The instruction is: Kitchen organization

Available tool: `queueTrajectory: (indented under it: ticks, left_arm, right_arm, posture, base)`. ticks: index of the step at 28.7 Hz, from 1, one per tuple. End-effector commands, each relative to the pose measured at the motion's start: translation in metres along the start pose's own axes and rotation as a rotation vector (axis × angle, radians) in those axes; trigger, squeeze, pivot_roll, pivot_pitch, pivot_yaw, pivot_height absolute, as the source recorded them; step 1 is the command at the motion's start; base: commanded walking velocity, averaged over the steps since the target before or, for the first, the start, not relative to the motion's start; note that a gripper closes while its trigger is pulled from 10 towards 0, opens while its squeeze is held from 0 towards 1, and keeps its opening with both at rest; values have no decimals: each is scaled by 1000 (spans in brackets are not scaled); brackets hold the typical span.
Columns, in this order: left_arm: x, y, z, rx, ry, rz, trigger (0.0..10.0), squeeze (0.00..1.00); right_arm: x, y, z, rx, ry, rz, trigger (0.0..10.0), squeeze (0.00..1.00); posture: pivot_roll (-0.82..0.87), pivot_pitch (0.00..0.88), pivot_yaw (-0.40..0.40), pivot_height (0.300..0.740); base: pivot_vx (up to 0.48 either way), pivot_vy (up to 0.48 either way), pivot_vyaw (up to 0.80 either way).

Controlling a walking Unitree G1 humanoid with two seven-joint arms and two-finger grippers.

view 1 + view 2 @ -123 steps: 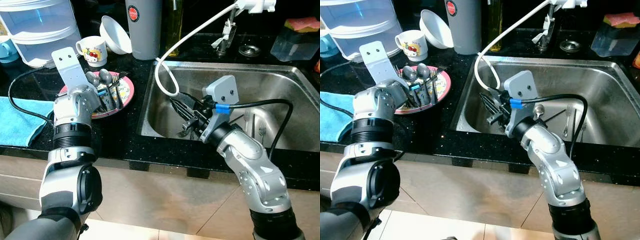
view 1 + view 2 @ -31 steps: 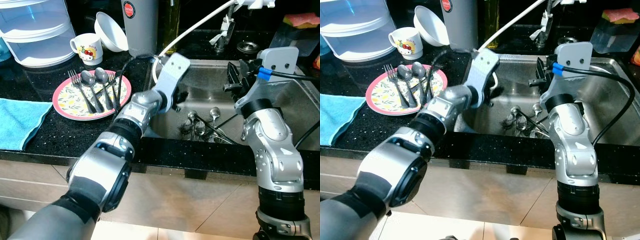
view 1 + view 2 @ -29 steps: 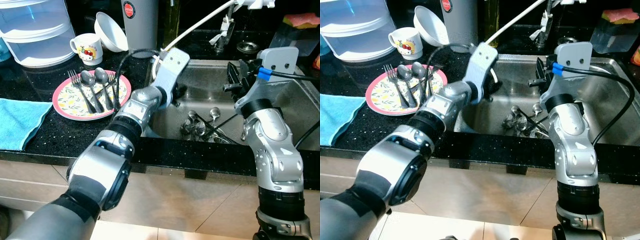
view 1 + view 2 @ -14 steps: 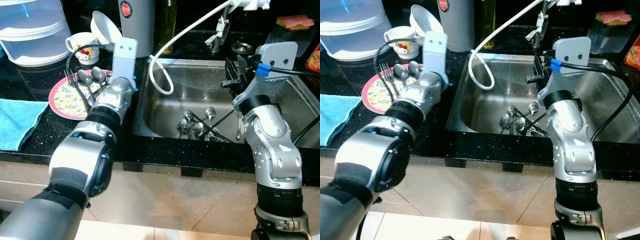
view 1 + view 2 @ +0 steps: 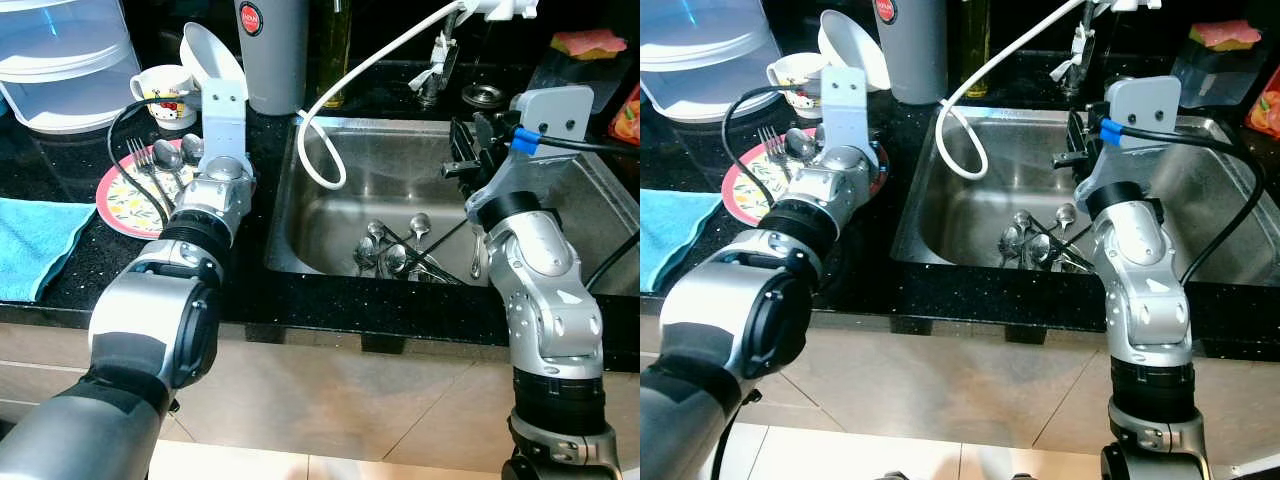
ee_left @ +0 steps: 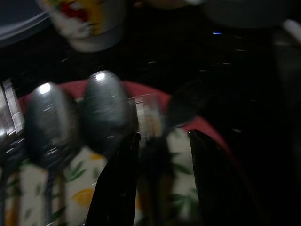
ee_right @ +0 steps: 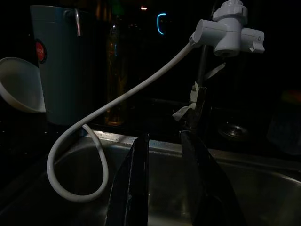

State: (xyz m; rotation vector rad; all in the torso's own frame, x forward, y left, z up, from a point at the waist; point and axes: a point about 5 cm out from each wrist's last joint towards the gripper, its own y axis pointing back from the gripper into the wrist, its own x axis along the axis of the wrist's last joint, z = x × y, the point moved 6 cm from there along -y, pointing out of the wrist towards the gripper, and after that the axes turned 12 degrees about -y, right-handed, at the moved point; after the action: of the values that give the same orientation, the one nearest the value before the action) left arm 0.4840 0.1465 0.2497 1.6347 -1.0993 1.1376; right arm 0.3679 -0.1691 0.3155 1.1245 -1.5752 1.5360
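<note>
1. Lying at the far left of the black counter (image 5: 260, 290) is a blue towel (image 5: 35, 245), with a clear stacked container (image 5: 65, 60) behind it.
2. Next comes the patterned plate (image 5: 125, 205), carrying a fork (image 5: 145, 175) and two spoons (image 6: 75, 115) side by side; a cartoon mug (image 5: 160, 85) and a tilted white bowl (image 5: 215, 60) stand behind it.
3. The left gripper (image 6: 160, 165) hovers just above the plate's right part, beside the spoons, its fingers (image 6: 117, 188) spread apart; a dark utensil lies between them, too blurred to tell whether it is gripped.
4. A grey canister (image 5: 270, 50) stands behind the sink's left corner, and a white hose (image 5: 330, 110) loops from the tap into the steel sink (image 5: 400, 170).
5. More spoons and cutlery (image 5: 400, 250) lie heaped on the sink floor.
6. The right gripper (image 7: 162, 165) is raised over the sink, well above the cutlery, fingers (image 7: 134, 188) slightly apart and pinching nothing.
</note>
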Motion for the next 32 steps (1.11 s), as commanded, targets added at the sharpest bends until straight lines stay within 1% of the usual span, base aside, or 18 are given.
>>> queueTrajectory:
  ticks: [1,2,7,9,10,11,12,13,14,15,17,19,21,25,27,29,31,32]
  left_arm:
    - [1,-2,-16,76,0,-34,10000,0]
    - [7,-1,-29,152,-22,-22,10000,0]
    - [14,0,-33,179,-4,-3,10000,0]
    - [12,0,-32,178,67,-35,10000,0]
    - [12,0,-32,178,67,-35,10000,0]
    - [8,1,-30,174,140,-81,10000,0]
    - [8,1,-30,174,140,-81,10000,0]
    - [4,1,-27,156,186,-115,10000,0]
    - [4,1,-27,156,186,-115,10000,0]
    - [1,2,-25,147,212,-143,10000,0]
    - [-1,2,-24,141,207,-155,10000,0]
    - [-4,1,-27,156,172,-159,10000,0]
    - [-7,1,-35,192,111,-161,10000,0]
    - [-10,0,-40,213,75,-162,10000,0]
    - [-2,-1,-42,222,7,-108,10000,0]
    - [17,0,-41,213,-74,-4,10000,0]
    - [32,2,-42,232,-99,62,10000,0]
    - [36,3,-42,240,-101,75,10000,0]
  right_arm:
    - [-4,1,-1,-1,-6,-9,10000,0]
    - [-5,1,-2,3,-7,-11,10000,0]
    - [-5,1,-2,3,-6,-12,10000,0]
    - [-5,0,-2,4,-6,-10,10000,0]
    - [-5,0,-2,4,-6,-10,10000,0]
    - [-5,-1,-2,5,-6,-9,10000,0]
    - [-5,-1,-2,5,-6,-9,10000,0]
    - [-5,-1,-2,6,-6,-9,10000,0]
    - [-5,-1,-2,6,-6,-9,10000,0]
    - [-5,-1,-2,6,-6,-8,10000,0]
    - [-5,-1,-2,7,-5,-9,10000,0]
    - [-5,-1,-2,9,-5,-10,10000,0]
    - [-6,0,-2,10,-4,-10,10000,0]
    - [-5,0,-2,12,-4,-9,10000,0]
    - [-5,-1,-3,14,-5,-9,10000,0]
    - [-5,-1,-4,15,-8,-8,10000,0]
    - [-6,-2,-4,15,-9,-8,10000,0]
    - [-6,-2,-4,15,-10,-7,10000,0]
  posture:
    - [-55,90,24,740]
    - [-55,90,24,740]
    - [-54,86,24,740]
    - [-55,81,25,740]
    - [-55,81,25,740]
    - [-55,81,25,740]
    - [-55,81,25,740]
    - [-55,81,25,740]
    - [-55,81,25,740]
    - [-56,74,24,740]
    - [-56,74,24,740]
    - [-57,68,22,740]
    - [-57,66,22,740]
    - [-55,63,22,740]
    - [-53,65,20,740]
    - [-41,72,24,740]
    - [-30,73,24,740]
    - [-26,74,27,740]
  base:
    - [0,0,0]
    - [0,0,0]
    - [0,0,0]
    - [0,0,0]
    - [0,0,0]
    - [0,0,0]
    - [0,0,0]
    - [0,0,0]
    - [0,0,0]
    - [0,0,0]
    - [0,0,0]
    - [0,0,0]
    - [0,0,0]
    - [0,0,0]
    - [0,0,0]
    - [0,0,0]
    - [0,0,0]
    - [0,0,0]
